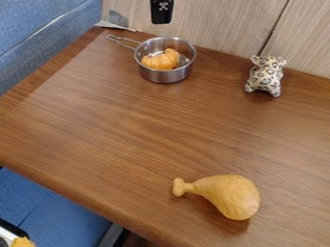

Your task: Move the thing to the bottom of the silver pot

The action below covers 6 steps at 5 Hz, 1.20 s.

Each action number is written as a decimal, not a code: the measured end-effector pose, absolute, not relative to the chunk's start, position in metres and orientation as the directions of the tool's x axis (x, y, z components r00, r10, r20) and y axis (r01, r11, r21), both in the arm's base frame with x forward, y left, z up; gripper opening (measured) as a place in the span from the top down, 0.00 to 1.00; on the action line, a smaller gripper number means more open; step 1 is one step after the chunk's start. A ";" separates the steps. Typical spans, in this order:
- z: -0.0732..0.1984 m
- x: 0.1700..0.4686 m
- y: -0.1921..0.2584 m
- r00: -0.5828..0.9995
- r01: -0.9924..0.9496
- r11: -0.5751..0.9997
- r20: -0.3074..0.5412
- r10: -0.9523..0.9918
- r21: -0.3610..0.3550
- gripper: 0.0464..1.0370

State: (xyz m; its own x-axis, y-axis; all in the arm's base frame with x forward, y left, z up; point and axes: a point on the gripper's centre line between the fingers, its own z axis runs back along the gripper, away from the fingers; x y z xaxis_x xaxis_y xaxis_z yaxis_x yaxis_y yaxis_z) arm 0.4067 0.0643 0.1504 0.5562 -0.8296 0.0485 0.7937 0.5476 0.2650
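Only a black bit of the claw [161, 12] pokes in at the top, the rest cut off, so I can't tell whether it's open or closed. Near the table's [122, 144] back left corner sits the silver pot [166, 76], an orange lump [161, 60] inside, its underside hidden. Which thing is meant, I can't say: a drumstick [230, 195] lies toward the front, well apart, and a spotted toy animal [265, 77] sits by the back edge.

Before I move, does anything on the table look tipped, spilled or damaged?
Nothing stands out: the silver metal pot sits upright, the lumpy orange toy food is inside, and the golden-brown toy drumstick looks whole.
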 end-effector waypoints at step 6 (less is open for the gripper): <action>0.113 0.413 -0.092 0.536 0.833 0.545 0.105 -0.838 0.101 0.04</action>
